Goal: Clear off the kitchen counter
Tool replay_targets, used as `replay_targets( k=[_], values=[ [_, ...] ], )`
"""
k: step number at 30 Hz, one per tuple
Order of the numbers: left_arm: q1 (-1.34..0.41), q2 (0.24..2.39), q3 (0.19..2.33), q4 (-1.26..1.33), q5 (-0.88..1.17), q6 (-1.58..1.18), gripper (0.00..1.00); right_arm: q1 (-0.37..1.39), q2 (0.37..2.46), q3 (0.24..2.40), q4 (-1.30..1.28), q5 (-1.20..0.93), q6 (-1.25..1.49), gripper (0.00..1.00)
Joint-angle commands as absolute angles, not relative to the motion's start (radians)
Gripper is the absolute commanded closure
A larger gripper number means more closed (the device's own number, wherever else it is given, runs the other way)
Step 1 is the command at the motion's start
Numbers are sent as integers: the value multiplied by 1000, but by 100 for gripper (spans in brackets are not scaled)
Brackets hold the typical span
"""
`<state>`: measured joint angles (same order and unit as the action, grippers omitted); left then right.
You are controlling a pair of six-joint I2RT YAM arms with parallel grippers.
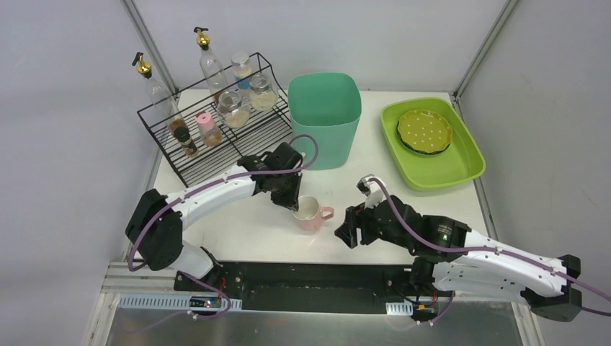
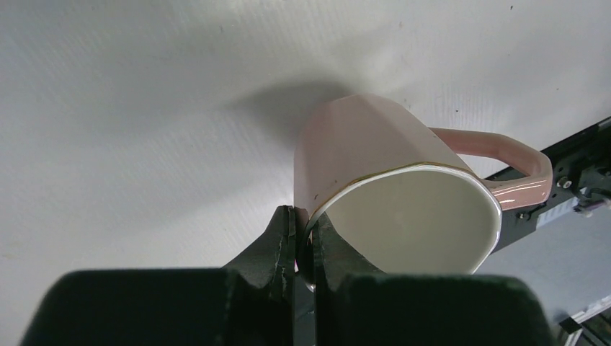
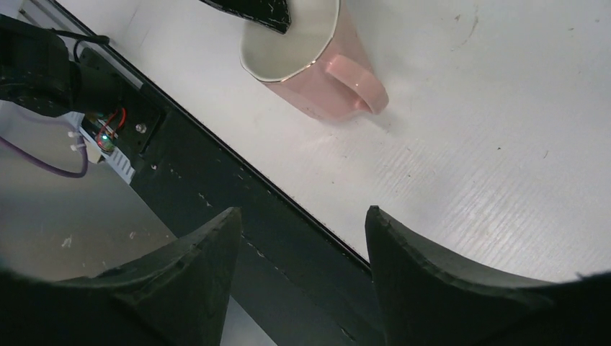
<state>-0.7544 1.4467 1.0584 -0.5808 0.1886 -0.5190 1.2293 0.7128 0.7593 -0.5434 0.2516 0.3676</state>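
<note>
One mug (image 1: 310, 212) (pink), one bin (image 1: 326, 137), one tray (image 1: 465, 156)

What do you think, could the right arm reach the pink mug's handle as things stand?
Probably yes: the open right gripper faces the handle across bare kitchen counter, and the left gripper pinches only the opposite rim.

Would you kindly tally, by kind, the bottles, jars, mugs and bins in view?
tall clear glass pourer bottles: 2
small lidded jars in the black wire rack: 5
pink ceramic mug: 1
teal plastic bin: 1
Total: 9
</note>
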Motion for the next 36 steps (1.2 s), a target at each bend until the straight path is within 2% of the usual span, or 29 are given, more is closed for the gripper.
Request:
replay_targets(
  k=[1,7,17,20,36],
  values=[
    [-822,1478,1145,-551,160,-475,100,1233,724,785,-575,205,249,34],
    [-872,1505,1162,-551,200,-397,100,1233,676,739,-551,66,72,34],
    [-926,1497,1166,-565,285,-311,100,1233,629,687,-511,11,-195,34],
    [-943,1503,1171,-571,299,-298,100,1233,662,686,-501,-46,-233,34],
    [-971,1513,1179,-596,296,-287,100,1232,820,693,-421,-62,-281,35]
  ],
)
